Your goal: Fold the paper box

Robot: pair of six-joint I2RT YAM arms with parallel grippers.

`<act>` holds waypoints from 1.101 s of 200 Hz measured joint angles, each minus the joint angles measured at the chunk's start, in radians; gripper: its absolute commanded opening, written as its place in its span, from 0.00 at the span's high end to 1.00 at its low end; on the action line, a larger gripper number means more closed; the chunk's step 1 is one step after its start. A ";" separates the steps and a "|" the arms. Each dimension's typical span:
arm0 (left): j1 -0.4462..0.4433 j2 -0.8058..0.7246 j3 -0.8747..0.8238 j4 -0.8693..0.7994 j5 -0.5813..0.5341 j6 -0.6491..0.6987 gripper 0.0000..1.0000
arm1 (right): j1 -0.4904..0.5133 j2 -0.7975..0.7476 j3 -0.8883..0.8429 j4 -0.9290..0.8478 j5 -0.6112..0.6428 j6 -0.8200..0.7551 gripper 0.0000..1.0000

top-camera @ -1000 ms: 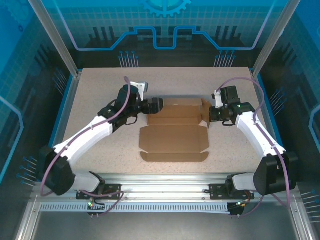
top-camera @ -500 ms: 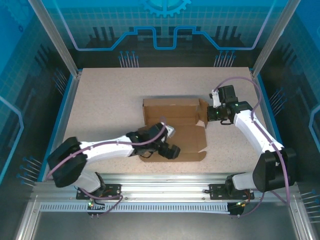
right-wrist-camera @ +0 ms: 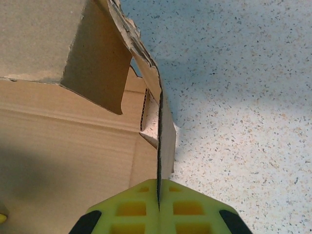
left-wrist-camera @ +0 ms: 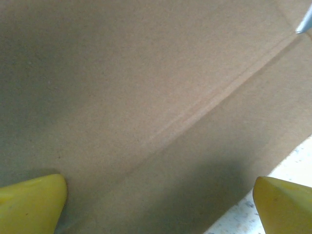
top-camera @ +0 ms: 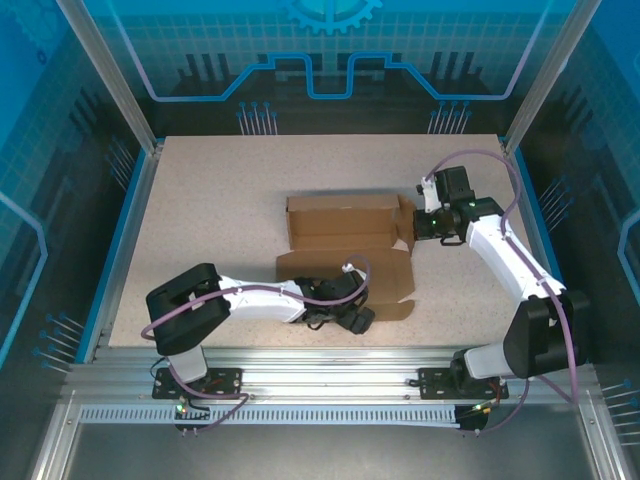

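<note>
Now, paper box (top-camera: 345,235) front panel under wide-spread left jaws, right side flap pinched between right jaws

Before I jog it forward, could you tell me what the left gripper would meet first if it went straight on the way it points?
The left gripper would meet the paper box first: its creased panel lies straight ahead, seemingly close.

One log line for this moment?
box: partly folded | left gripper: open, at front flap | right gripper: shut on right side flap
</note>
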 measured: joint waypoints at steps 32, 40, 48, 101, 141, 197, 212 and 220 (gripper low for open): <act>0.000 0.003 0.001 -0.011 -0.032 -0.017 0.01 | 0.000 0.014 0.037 -0.027 -0.006 -0.008 0.99; 0.000 0.003 0.001 -0.013 -0.037 -0.017 0.01 | 0.000 0.017 0.049 -0.035 -0.006 -0.012 0.99; 0.000 0.003 0.001 -0.015 -0.039 -0.017 0.01 | 0.000 0.022 0.060 -0.046 -0.006 -0.015 0.99; -0.003 0.008 0.002 -0.018 -0.051 -0.018 0.01 | 0.001 0.063 0.119 -0.099 -0.045 -0.022 0.99; -0.009 0.018 0.012 -0.025 -0.066 -0.022 0.01 | 0.001 0.073 0.119 -0.108 -0.088 -0.013 0.99; -0.011 0.021 0.017 -0.028 -0.069 -0.043 0.01 | 0.013 0.079 0.116 -0.101 -0.116 0.010 0.98; -0.011 0.021 0.019 -0.029 -0.069 -0.046 0.01 | 0.024 0.079 0.103 -0.086 -0.116 0.021 0.98; -0.011 0.021 0.019 -0.028 -0.068 -0.050 0.01 | 0.032 0.077 0.089 -0.073 -0.118 0.028 0.98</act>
